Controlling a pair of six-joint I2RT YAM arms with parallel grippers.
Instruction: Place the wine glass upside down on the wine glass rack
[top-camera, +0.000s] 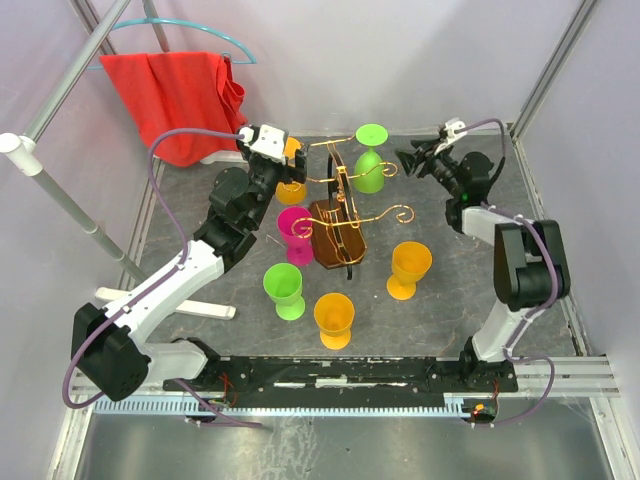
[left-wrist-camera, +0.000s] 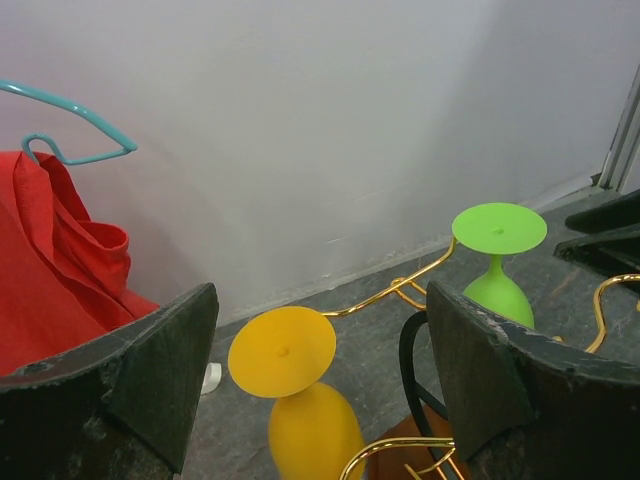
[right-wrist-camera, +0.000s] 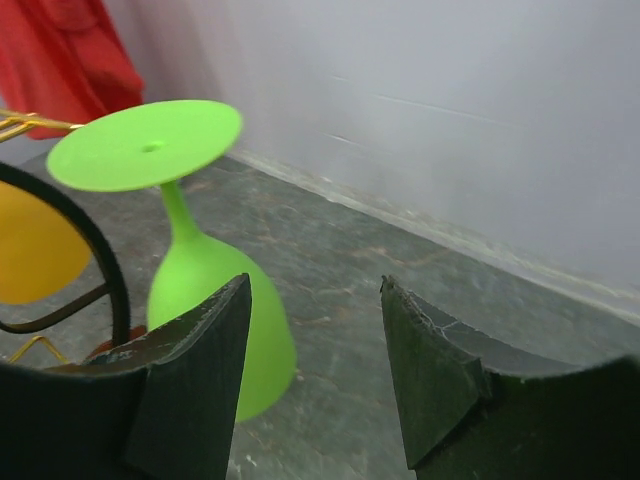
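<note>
"Where is the orange wine glass (left-wrist-camera: 285, 380)?"
"Upside down, foot up, at the far-left wire arm of the wine glass rack (top-camera: 335, 240), near an inverted green glass (right-wrist-camera: 200, 270)."
"The grippers?"
"The left gripper (left-wrist-camera: 320, 300) is spread wide and the right gripper (right-wrist-camera: 315, 285) part open, both holding nothing."

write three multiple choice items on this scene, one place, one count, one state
1. Where is the red cloth? A far left corner B near right corner C between the arm bases
2. How many green glasses show from above? A one B two C four
3. How is the right gripper? A open B shut on a glass C shut empty
Answers: 1 A, it hangs far left. 2 B, the inverted green glass by the rack and the upright green glass nearer. 3 A, its fingers stand apart.
</note>
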